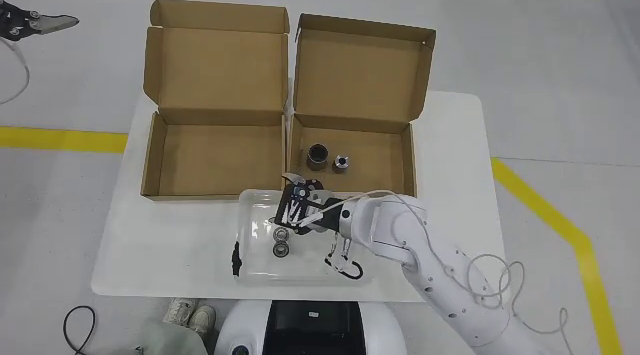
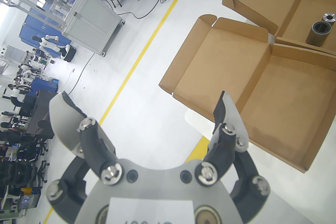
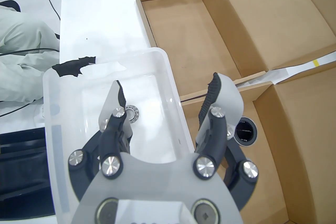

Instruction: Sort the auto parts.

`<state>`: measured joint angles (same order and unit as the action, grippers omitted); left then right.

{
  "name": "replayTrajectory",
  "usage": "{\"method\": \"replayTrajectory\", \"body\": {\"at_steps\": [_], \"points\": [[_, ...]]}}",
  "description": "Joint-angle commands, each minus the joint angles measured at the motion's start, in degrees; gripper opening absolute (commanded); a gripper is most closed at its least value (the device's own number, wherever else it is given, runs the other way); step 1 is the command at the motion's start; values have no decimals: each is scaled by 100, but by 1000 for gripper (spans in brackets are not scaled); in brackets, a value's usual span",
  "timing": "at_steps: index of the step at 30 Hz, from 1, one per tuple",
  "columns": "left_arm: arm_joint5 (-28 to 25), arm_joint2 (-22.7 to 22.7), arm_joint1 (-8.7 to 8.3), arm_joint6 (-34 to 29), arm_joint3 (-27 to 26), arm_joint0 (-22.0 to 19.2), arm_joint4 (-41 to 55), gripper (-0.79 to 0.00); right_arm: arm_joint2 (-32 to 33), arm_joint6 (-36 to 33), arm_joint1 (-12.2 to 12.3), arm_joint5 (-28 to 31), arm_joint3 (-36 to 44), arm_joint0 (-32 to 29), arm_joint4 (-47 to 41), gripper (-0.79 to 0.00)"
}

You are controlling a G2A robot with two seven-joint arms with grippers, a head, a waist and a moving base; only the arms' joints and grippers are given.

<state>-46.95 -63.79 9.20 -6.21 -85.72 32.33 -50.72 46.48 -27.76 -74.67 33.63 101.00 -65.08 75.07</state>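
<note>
Right gripper (image 3: 166, 82) wide open, empty, above clear tray (image 3: 168, 64) edge. Bearing (image 3: 132, 113) in tray, half hidden behind one finger; dark sleeve (image 3: 246, 133) in box (image 3: 294, 117) partly behind other. Left gripper (image 2: 143, 101) open, empty, off the table (image 1: 170, 245).

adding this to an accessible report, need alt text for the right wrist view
The open right gripper hangs over the edge of a clear plastic bin that holds a small metal bearing. Beside the bin stand an empty cardboard box and a second cardboard box holding a dark cylindrical sleeve.
</note>
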Motion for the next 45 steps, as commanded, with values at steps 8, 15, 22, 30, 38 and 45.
{"method": "replayTrajectory", "body": {"at_steps": [8, 15, 22, 30, 38, 45], "points": [[0, 0, 0, 0, 0, 0, 0, 0, 0, 0, 0, 0, 0, 0, 0, -219], [0, 0, 0, 0, 0, 0, 0, 0, -49, -24, 39, 87, 172, -172, 208, -317], [0, 0, 0, 0, 0, 0, 0, 0, -167, -13, 103, 551, 280, -353, 362, -366], [0, 0, 0, 0, 0, 0, 0, 0, -399, -174, 117, 881, -171, -405, 305, -366], [0, 0, 0, 0, 0, 0, 0, 0, -687, -617, 28, 679, -671, -179, 187, -382], [0, 0, 0, 0, 0, 0, 0, 0, -924, -907, -71, 341, -888, -16, 146, -394]]}}
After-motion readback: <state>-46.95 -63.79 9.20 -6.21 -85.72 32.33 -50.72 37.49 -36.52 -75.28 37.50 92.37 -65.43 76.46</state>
